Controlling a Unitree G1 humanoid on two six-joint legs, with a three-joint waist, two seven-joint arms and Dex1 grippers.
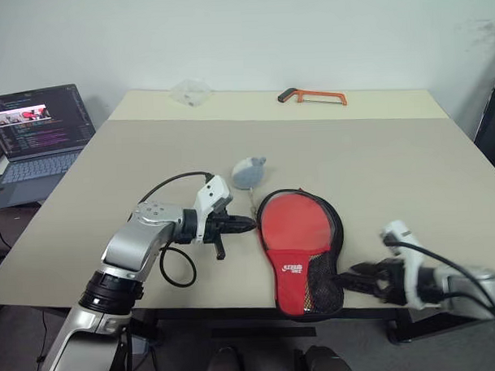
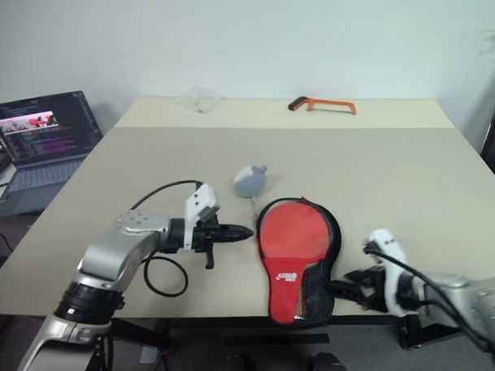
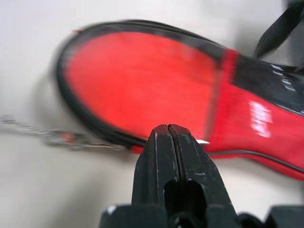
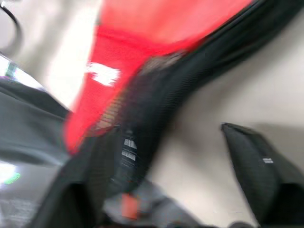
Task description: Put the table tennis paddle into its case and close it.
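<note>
The case (image 1: 302,250) lies flat near the front edge of the table (image 1: 377,165), its round end toward the middle of the table and its narrow end with the black mesh pocket at the edge. The red face of the table tennis paddle (image 1: 294,225) shows through the clear window, so the paddle lies inside. The left gripper (image 1: 247,224) points at the case's round rim from the left, just beside it, its two black fingers pressed together on nothing. The right gripper (image 1: 366,277) is near the mesh end on the right, apart from it, its fingers spread wide with nothing between them. A small grey fluffy ball (image 1: 248,172) lies just beyond the case. An orange-handled hacksaw (image 1: 312,96) lies at the far side, and a laptop (image 1: 36,136) stands open on a lower surface to the left.
</note>
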